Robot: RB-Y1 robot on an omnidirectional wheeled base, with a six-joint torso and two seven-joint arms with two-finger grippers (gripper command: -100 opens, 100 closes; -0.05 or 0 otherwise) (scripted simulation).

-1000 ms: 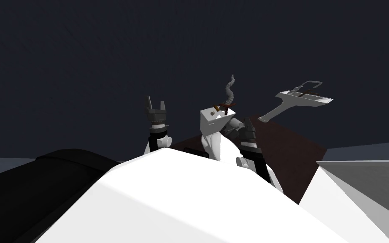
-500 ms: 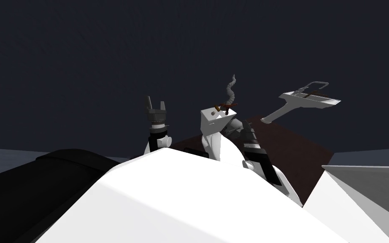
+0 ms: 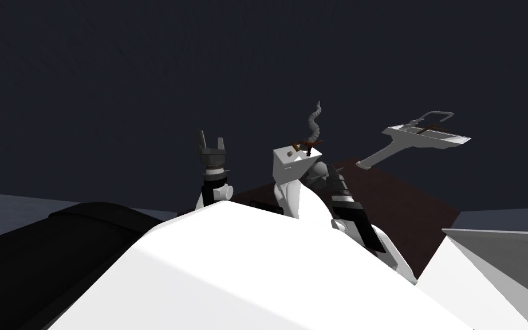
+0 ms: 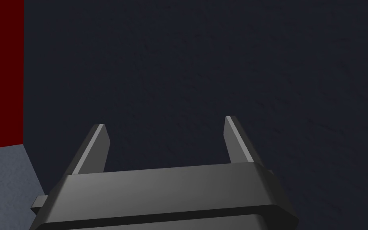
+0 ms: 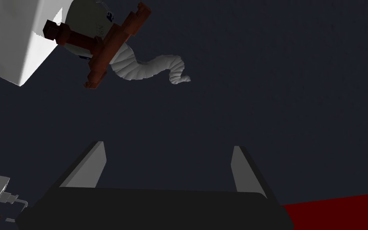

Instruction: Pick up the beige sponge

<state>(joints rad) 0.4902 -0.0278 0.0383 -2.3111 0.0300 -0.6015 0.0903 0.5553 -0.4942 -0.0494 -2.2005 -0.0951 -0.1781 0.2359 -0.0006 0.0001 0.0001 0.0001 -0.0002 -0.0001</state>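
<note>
A small beige spot [image 3: 287,154], possibly the sponge, lies on top of a white boxy basin [image 3: 284,172] next to a brown tap [image 3: 306,145]. My right gripper [image 3: 334,171] is just right of the basin and a little below its top, open with nothing between its fingers. In the right wrist view the right gripper [image 5: 167,145] faces a dark wall, with the basin's corner [image 5: 15,44], the brown tap [image 5: 109,44] and a grey twisted pipe [image 5: 151,68] off to one side. My left gripper [image 3: 211,137] stands left of the basin. Its wrist view shows this gripper [image 4: 164,121] open.
A second grey-white fixture [image 3: 426,134] juts from the dark wall to the right. A dark red floor patch [image 3: 394,206] lies behind the basin. A black bulky shape [image 3: 56,246] sits at the lower left, and a white and grey slab [image 3: 503,258] at the lower right.
My view has shifted a little, so the right-hand fixture sits further right in the picture. My right forearm has swung slightly to the right. The left arm has not moved.
</note>
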